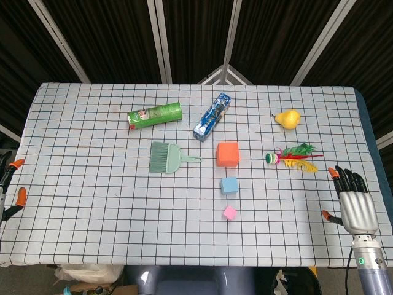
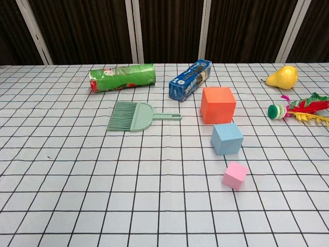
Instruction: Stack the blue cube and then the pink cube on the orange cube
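Orange cube [image 1: 228, 153]: sits flat on the bench [image 1: 86, 203], a little right of its middle; the largest of the three cubes, its sides nearly square with the grid of the cloth.
Blue cube [image 1: 229, 185]: just nearer the front edge than the orange cube, close to it but apart; middle-sized, turned slightly off the grid lines.
Pink cube [image 1: 230, 212]: nearest the front edge, apart from the blue cube; the smallest, rotated so a corner faces forward in the chest view.
Line of cubes: the three run from mid-bench toward the front edge, none stacked; as cubes they have no long axis.
Right robot hand [image 1: 351, 198]: at the right edge near the front corner, back of the hand up, fingers apart and pointing toward the far edge, holding nothing.
Left robot hand [image 1: 8, 187]: only orange-tipped fingers show at the left edge; it is open, holding nothing.
Green roll [image 1: 155, 115]: lies toward the far edge, long axis roughly left to right; printing too small to read.
Blue packet [image 1: 212, 116]: beside it, slanted toward the far edge; writing unreadable.
Green brush [image 1: 166, 157]: left of the orange cube, handle pointing at it.
Yellow pear [image 1: 287, 118]: toward the far right.
Feather shuttlecock [image 1: 293, 157]: right of the orange cube, feathers toward the right edge.
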Robot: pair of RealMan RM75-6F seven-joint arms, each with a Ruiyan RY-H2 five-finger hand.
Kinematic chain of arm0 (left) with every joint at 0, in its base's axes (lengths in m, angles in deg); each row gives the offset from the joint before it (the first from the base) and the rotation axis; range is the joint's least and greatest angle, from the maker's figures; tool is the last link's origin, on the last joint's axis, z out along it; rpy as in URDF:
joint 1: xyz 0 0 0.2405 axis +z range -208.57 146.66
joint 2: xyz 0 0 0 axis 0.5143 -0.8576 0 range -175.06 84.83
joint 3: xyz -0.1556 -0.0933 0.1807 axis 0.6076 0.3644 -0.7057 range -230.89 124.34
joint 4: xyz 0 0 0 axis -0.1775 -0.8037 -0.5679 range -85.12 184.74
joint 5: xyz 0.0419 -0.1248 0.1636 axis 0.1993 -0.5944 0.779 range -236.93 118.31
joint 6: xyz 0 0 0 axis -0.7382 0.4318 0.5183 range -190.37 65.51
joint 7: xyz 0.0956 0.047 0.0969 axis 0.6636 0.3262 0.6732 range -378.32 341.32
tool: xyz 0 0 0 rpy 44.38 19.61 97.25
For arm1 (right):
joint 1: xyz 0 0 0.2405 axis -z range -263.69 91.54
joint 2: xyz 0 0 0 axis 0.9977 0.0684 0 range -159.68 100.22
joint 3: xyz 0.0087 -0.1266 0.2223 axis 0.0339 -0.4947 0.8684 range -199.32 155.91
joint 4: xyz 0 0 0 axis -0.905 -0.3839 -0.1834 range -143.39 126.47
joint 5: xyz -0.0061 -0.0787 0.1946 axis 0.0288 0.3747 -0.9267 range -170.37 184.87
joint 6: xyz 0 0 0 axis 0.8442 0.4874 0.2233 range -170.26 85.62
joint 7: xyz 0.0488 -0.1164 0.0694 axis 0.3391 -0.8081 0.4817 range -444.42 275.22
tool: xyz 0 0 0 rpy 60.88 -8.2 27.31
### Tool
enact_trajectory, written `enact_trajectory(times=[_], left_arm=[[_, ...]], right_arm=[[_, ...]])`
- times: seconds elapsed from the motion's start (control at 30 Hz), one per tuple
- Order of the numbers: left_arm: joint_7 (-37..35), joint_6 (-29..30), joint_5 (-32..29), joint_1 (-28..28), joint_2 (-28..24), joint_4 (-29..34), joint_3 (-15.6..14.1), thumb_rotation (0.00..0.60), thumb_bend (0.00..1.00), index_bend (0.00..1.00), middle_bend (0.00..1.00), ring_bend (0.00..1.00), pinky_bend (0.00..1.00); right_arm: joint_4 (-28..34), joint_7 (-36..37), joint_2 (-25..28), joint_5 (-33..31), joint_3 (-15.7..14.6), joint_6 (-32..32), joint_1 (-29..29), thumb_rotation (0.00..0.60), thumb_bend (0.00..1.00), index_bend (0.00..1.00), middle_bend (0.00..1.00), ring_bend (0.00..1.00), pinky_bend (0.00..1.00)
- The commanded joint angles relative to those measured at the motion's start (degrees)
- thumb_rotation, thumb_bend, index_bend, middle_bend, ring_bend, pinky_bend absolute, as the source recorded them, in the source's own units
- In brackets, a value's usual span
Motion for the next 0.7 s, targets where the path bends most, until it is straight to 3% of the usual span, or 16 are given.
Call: enact_trajectory(times=[0.03, 0.7], left_arm=[[0.1, 0.2, 0.1, 0.1, 0.0, 0.1, 0.0, 0.600, 0.56, 0.15, 0.01, 0.00, 0.00], [1.8, -0.4, 1.0, -0.3, 0.5, 0.4, -0.5, 0.600, 0.56, 0.15, 0.01, 0.00, 0.00]], right_arm=[[0.0, -0.1, 0.0, 0.0, -0.1, -0.1, 0.0, 0.600, 0.10, 0.03, 0.07, 0.07, 0.09], [0.3, 0.1, 0.1, 0.6, -0.4, -0.1, 0.0, 0.600, 0.10, 0.03, 0.07, 0.07, 0.09]])
